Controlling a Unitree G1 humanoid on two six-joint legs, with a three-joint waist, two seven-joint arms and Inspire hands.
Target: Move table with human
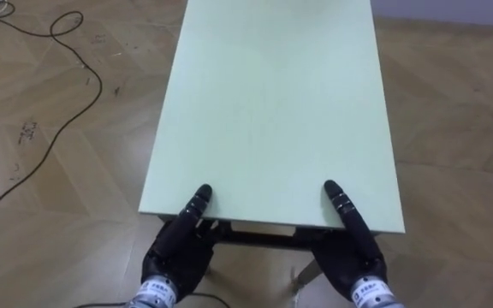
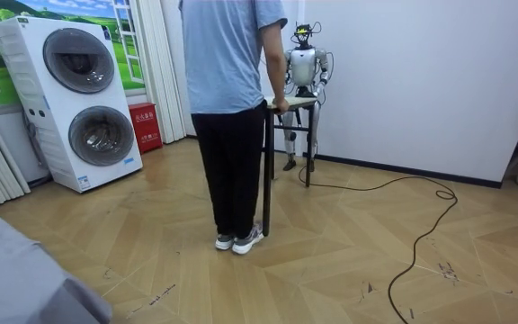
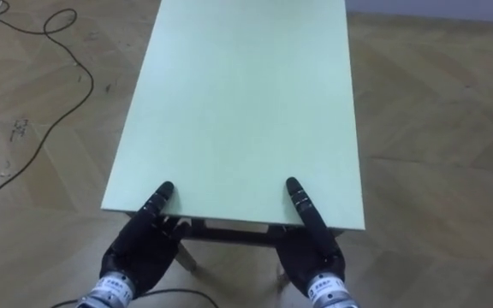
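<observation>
We see the left hand [image 1: 175,251] and right hand [image 1: 354,255] pinching the pale green rectangular table [image 1: 272,103] at its near edge, thumbs on top; a person [image 2: 227,108] holds the far end.

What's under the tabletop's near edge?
A dark frame rail shows beneath the table. The left hand and right hand reach under it, thumbs on top. The top covers the rest of each hand's hold and everything farther under.
</observation>
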